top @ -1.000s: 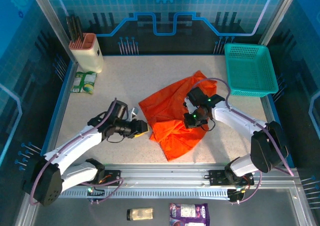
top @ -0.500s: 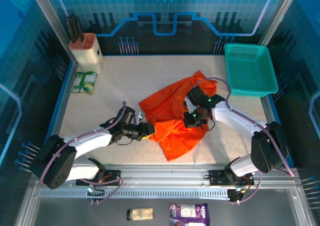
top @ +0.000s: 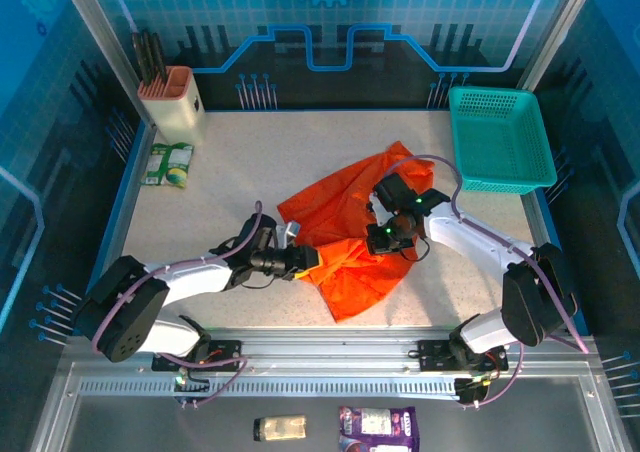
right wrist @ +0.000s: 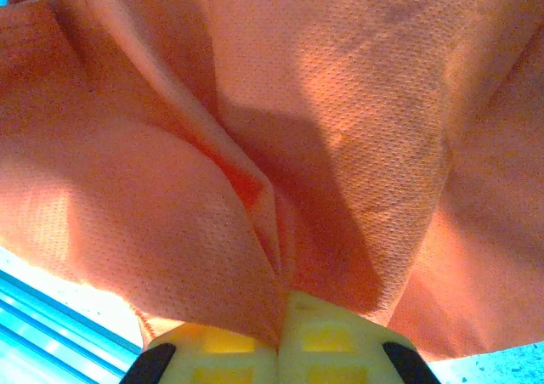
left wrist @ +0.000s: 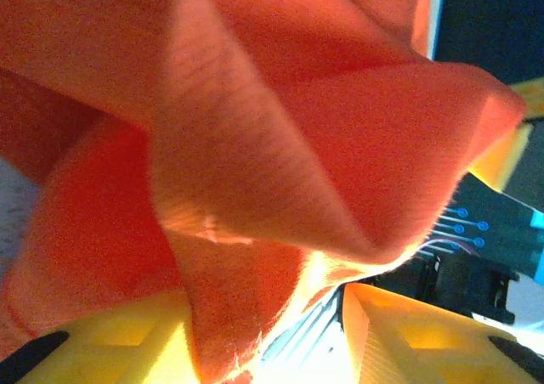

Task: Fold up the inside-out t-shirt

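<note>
Top external view: table [top: 230, 172] speckled pale. T-shirt [top: 340, 207] lies at its middle, right of centre, as a crumpled orange heap, not yet flat. Long axis runs on a diagonal: one corner points to the far right, toward the teal basket [top: 500, 137] with only a small gap to it; the other end points to the near edge. No collar or sleeve can be told apart in the bunching.

Right gripper [top: 385, 234] sits on the heap's right half. Right wrist view: right gripper [right wrist: 279, 320] has its jaws pressed together with a ridge of t-shirt [right wrist: 357, 146] pinched between them, creases fanning out from the pinch. Likely an anchor, raising the cloth so it can be spread.

Left gripper [top: 305, 260] lies low at the heap's left edge. Left wrist view: left gripper [left wrist: 272, 333] has its jaws apart, partway spread; a fold of t-shirt [left wrist: 280, 146] hangs in the gap beside one finger, light showing past the other. Not clamped. Probably lined up to take a second hold.
</note>
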`<state>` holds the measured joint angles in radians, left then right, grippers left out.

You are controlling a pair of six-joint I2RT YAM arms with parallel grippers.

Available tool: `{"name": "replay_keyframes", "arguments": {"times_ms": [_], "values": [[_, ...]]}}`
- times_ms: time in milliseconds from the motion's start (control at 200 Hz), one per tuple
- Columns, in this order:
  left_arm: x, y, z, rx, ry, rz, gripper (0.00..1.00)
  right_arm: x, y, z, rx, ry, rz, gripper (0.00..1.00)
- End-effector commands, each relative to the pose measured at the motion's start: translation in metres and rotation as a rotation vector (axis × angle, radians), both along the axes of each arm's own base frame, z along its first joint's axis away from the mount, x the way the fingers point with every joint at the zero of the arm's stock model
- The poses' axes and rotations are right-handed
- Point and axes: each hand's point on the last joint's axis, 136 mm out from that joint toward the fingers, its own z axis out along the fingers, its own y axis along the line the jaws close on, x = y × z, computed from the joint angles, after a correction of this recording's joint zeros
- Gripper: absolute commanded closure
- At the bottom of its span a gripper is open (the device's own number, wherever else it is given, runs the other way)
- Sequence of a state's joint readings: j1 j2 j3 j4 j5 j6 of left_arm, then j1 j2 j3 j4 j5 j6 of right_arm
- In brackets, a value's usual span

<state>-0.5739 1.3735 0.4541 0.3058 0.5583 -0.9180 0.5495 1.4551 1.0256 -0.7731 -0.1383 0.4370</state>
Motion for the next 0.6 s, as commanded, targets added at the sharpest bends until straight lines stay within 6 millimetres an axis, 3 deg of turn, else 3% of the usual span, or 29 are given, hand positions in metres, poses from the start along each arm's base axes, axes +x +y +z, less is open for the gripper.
{"name": "replay_keyframes", "arguments": {"times_ms": [0, 180, 465, 595], "values": [[-0.01, -0.009, 0.012, -0.056, -0.03, -0.062, 0.54, 0.003, 0.005, 0.007, 0.013, -0.013, 0.0, 1.0], [-0.018, -0.013, 0.016, -0.057, -0.056, -0.101, 0.55, 0.004, 0.005, 0.008, 0.009, -0.018, -0.001, 1.0], [-0.033, -0.009, -0.017, 0.037, 0.014, -0.131, 0.53, 0.007, 0.007, 0.009, 0.014, -0.018, 0.001, 1.0], [-0.03, -0.013, -0.016, 0.045, -0.001, -0.134, 0.54, 0.007, 0.008, 0.01, 0.018, -0.019, 0.006, 1.0]]}}
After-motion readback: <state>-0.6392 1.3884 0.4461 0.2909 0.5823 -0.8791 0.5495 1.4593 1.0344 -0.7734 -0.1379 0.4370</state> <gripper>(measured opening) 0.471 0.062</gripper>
